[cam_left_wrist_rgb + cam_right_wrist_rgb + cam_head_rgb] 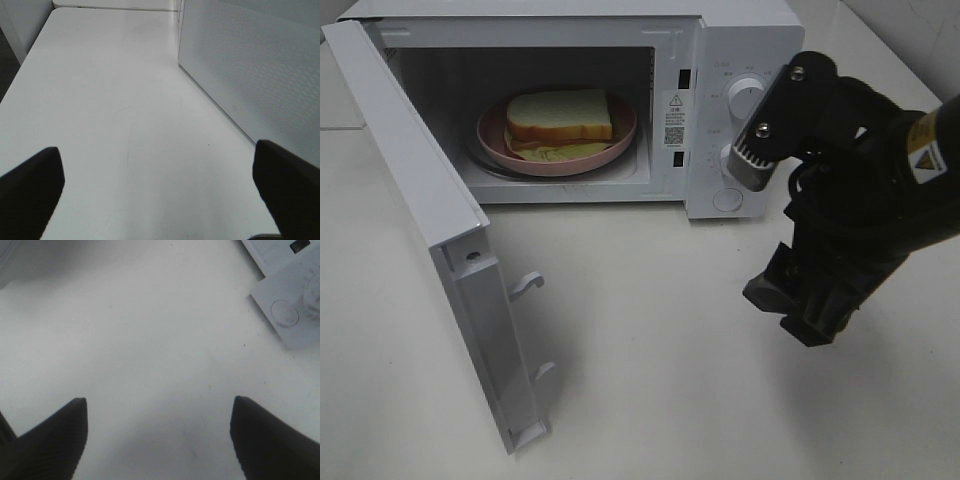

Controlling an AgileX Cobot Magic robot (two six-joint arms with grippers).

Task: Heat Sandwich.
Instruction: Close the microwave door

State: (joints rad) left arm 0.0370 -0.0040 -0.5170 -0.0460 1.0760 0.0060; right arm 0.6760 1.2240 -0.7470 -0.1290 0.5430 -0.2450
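The sandwich, white bread with tan crust and pale green and pink filling, lies on a round pink plate inside the open microwave. My right gripper hangs over the table in front of the control panel, right of the cavity and apart from the sandwich. In the right wrist view it is open and empty above bare table. My left gripper is open and empty over the table and does not show in the exterior high view.
The microwave door is swung fully out to the left, with its latch hooks sticking out. Control knobs and a round button are on the panel. A white dotted microwave panel stands beside the left gripper.
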